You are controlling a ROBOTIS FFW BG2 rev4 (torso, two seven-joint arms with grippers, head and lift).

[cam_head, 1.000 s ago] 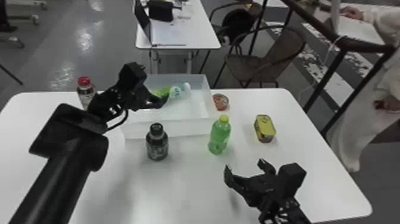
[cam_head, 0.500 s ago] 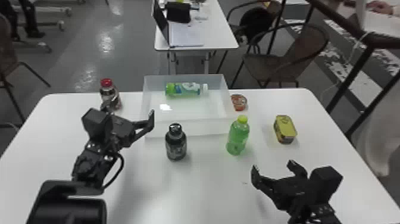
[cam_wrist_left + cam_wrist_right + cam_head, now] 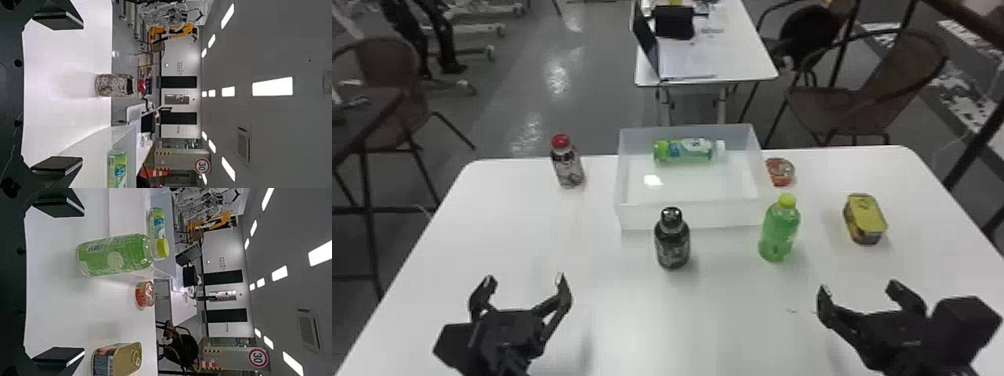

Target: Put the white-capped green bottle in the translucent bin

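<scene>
The white-capped green bottle point(image 3: 689, 151) lies on its side inside the translucent bin point(image 3: 694, 215), along the far wall, cap pointing right. My left gripper point(image 3: 524, 287) stands open over the table's front left, with nothing between its fingers. At the front right, my right gripper point(image 3: 859, 290) is parked, also open and holding nothing. In the left wrist view, the left gripper point(image 3: 58, 94) has its fingers wide apart, and part of the green bottle point(image 3: 117, 170) shows inside the bin. In the right wrist view, the right gripper point(image 3: 58, 284) is spread, with the bottle point(image 3: 156, 222) farther off.
A dark bottle point(image 3: 673, 240) stands in front of the bin, and a yellow-capped green bottle point(image 3: 779, 230) near its front right corner. A red-capped bottle point(image 3: 567, 162) is left of the bin. A small round can point(image 3: 780, 171) and a yellow rectangular tin point(image 3: 865, 220) sit to the right.
The left gripper has moved from over the bin back to the table's front left. The bottle, tilted beside that gripper a second ago, lies in the bin. The head view has shifted.
</scene>
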